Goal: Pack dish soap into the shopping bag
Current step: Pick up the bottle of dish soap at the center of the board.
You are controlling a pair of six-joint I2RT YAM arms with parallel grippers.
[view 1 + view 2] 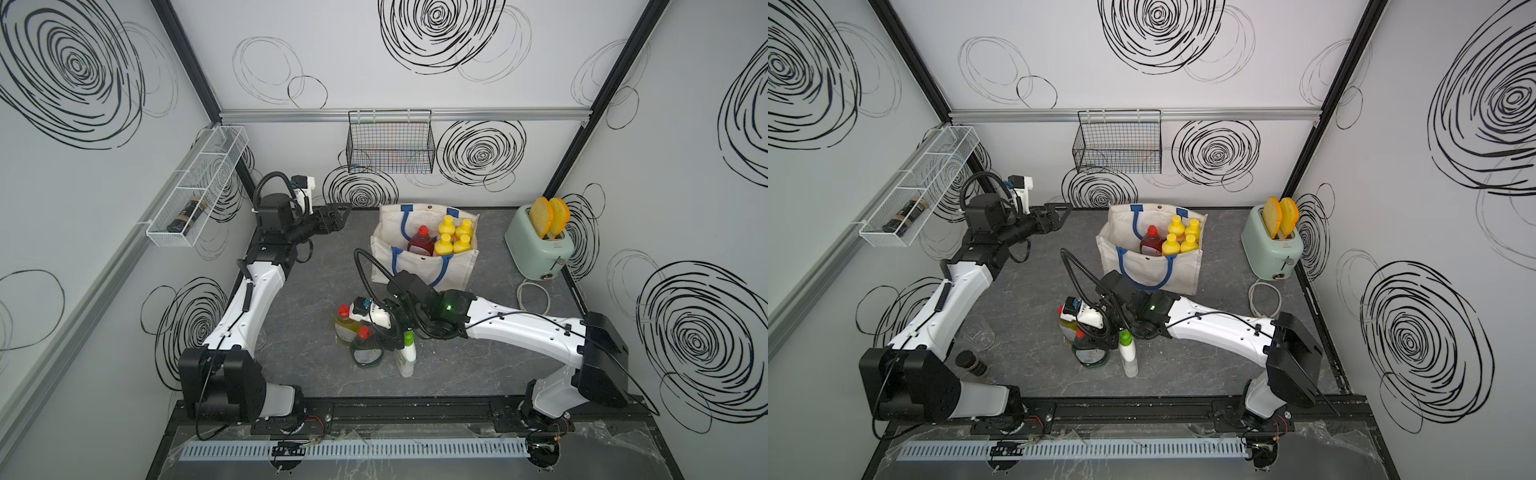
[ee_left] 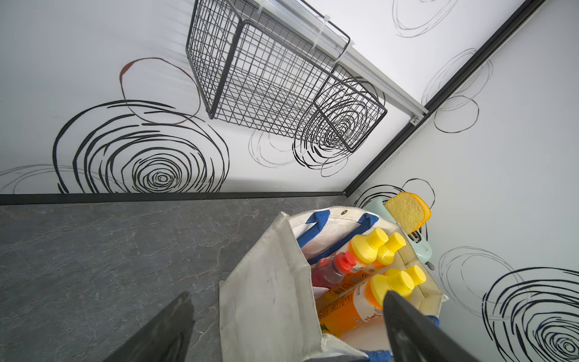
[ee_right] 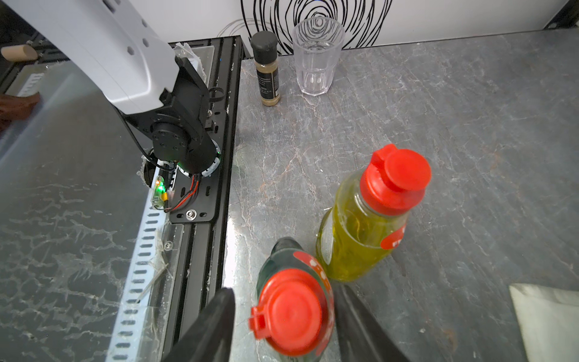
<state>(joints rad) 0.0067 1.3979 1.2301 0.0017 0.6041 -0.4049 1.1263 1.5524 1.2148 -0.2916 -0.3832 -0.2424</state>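
Observation:
The white shopping bag [image 1: 419, 270] [image 2: 266, 282] with blue handles stands open at the back middle of the table. Inside it are several orange dish soap bottles [image 1: 455, 237] with yellow caps and a red one [image 1: 420, 241]. On the table in front stand a yellow bottle [image 1: 347, 324] [image 3: 360, 232], a green bottle [image 1: 368, 351] [image 3: 294, 310] and a white green-capped bottle [image 1: 406, 353]. My right gripper [image 3: 283, 290] straddles the green bottle's red cap; one finger is close against it and a gap shows at the other. My left gripper [image 1: 343, 212] [image 2: 287, 295] hangs open and holds nothing, left of the bag.
A mint toaster [image 1: 540, 245] with toast stands back right, its cable [image 1: 532, 295] looped on the table. A black wire basket [image 1: 390, 143] and a white wire shelf [image 1: 195, 187] hang on the walls. A clear glass [image 3: 316, 56] and a dark-capped jar [image 3: 268, 69] stand front left.

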